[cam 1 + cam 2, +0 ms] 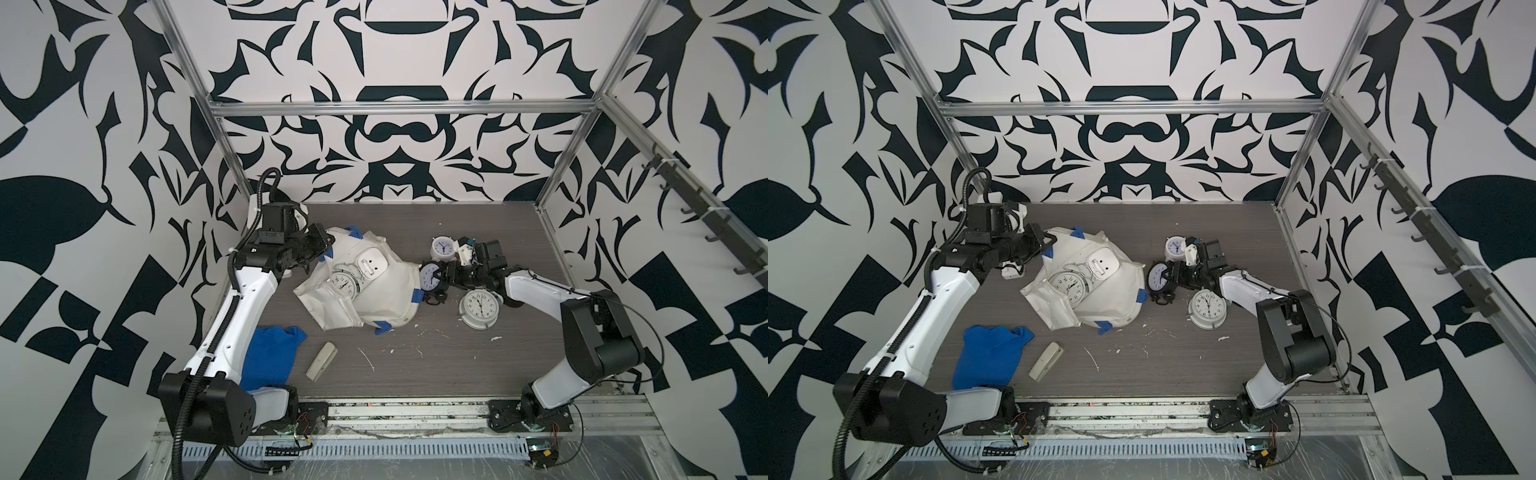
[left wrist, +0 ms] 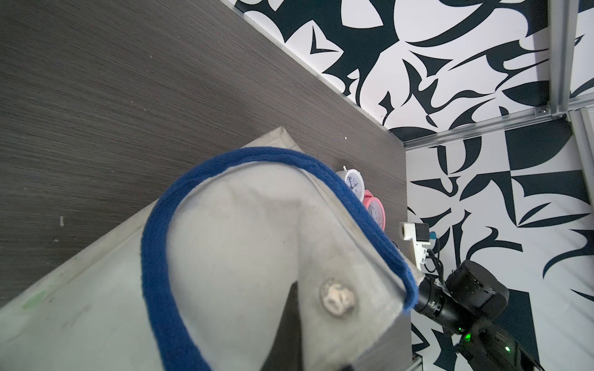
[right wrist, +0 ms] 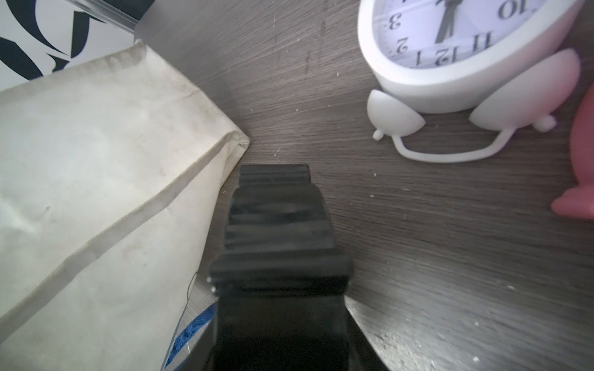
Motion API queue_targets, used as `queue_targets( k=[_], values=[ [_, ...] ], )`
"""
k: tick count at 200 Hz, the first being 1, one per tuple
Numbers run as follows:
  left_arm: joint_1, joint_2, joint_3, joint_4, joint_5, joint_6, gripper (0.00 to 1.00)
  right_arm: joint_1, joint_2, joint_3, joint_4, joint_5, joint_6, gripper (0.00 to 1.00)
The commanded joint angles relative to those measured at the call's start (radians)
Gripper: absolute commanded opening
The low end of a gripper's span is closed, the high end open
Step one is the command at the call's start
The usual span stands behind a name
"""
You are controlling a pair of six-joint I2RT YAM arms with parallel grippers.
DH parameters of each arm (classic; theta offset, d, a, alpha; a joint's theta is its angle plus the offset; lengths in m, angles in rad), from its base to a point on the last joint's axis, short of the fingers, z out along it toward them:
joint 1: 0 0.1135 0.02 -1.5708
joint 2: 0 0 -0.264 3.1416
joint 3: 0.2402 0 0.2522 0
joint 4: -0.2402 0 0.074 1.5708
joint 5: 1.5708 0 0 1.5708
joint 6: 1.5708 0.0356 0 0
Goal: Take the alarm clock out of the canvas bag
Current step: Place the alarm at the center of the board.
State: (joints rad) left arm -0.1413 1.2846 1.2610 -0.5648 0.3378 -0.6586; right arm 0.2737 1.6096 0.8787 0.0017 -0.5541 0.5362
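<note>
Looks partway done to me: the right hand point(image 1: 439, 277) is clamped on a black clock point(image 1: 424, 279) that's already out, just beside the bag point(image 1: 374, 303), the left hand point(image 1: 326, 245) is pinched tight on its rim, and a silver clock point(image 1: 343, 284) and a white clock point(image 1: 372, 262) sit inside.

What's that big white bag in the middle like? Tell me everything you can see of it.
The canvas bag is off-white cloth with blue strap handles and blue rim patches. It lies slumped on the grey table, mouth gaping upward, showing a silver twin-bell clock and a white clock inside. The left fingers pinch its rim.
</note>
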Motion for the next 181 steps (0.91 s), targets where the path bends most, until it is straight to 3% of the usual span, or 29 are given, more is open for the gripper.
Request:
queue_targets(
  k=[1,181],
  values=[
    [0.005,-0.033,0.0,0.046,0.037,-0.004,0.0,-0.01,-0.003,-0.013,0.08,-0.056,0.028,0.35],
    [0.005,-0.025,-0.015,0.059,0.066,-0.018,0.0,-0.061,0.01,-0.121,0.174,-0.104,0.067,0.6]
  ],
)
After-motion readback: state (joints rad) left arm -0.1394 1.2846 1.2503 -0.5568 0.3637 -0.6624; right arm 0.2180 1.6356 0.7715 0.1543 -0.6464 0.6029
